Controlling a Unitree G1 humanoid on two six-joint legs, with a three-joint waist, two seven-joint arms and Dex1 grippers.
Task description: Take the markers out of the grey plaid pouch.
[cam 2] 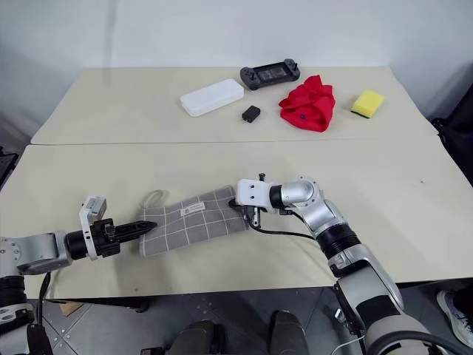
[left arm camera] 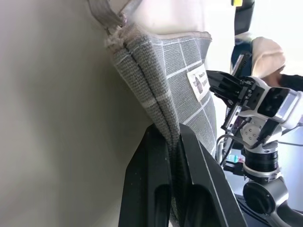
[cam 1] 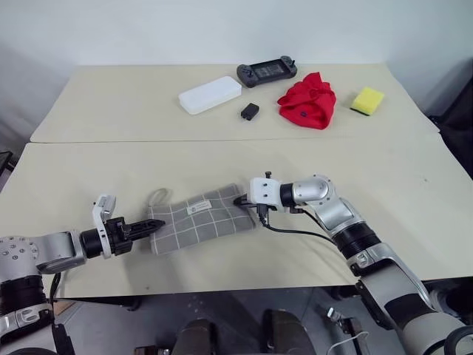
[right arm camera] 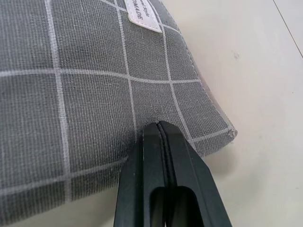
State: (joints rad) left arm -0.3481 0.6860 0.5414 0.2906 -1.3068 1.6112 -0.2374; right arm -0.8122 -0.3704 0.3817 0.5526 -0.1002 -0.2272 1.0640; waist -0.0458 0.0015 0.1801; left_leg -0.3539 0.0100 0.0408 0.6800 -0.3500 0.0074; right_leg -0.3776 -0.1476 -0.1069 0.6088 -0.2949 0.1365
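Left pincer [left arm camera: 173,142] clamps the grey plaid pouch [cam 1: 199,218] near the bench's front edge; right pincer [right arm camera: 163,130] is closed on its other end. Thin fabric could slip free.

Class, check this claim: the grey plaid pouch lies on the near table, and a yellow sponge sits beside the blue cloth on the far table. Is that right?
Not quite. The cloth is red, not blue, as the left eye view shows. The grey plaid pouch lies on the near table and the yellow sponge sits beside that cloth.

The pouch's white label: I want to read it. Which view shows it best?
The right wrist view: the label on the pouch looks largest, though cut off. The left wrist view shows it slanted; both eye views show it tiny.
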